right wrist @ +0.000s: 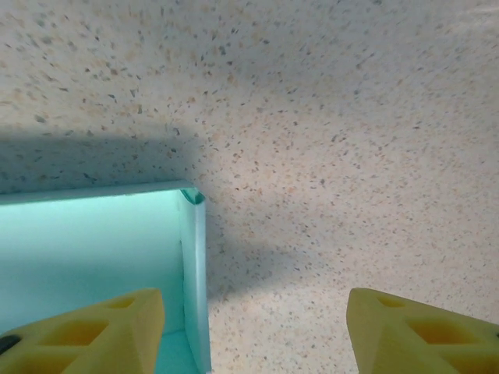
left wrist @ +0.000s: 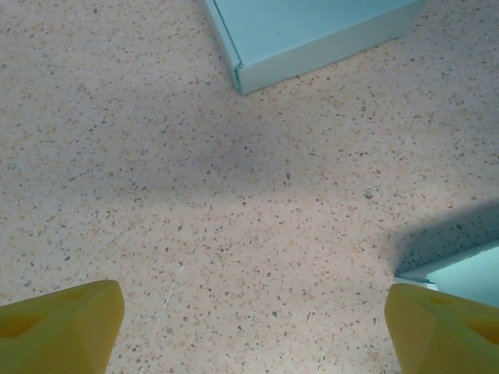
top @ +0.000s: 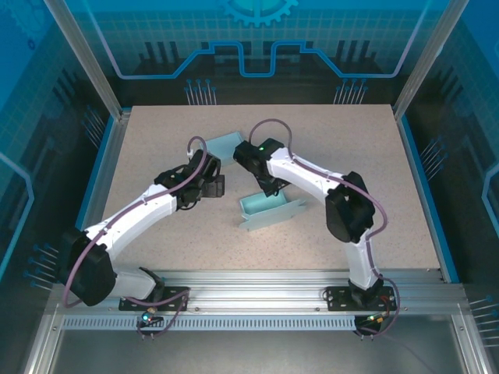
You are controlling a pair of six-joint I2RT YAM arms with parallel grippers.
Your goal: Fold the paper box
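The speckled tabletop (top: 374, 156) sits inside blue-panelled walls (top: 156, 47), with bare room to the right and rear. The open teal paper box (top: 269, 210) lies mid-table, with a second teal piece (top: 224, 144) behind it. The left gripper (left wrist: 253, 292) gapes over bare surface, and the right gripper (right wrist: 253, 304), fingers spread, straddles the box's end wall without clamping it.

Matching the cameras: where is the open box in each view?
Top: open box at centre.
Left wrist: its corner at the lower right edge.
Right wrist: lower left, inside showing.
Shared: speckled table.
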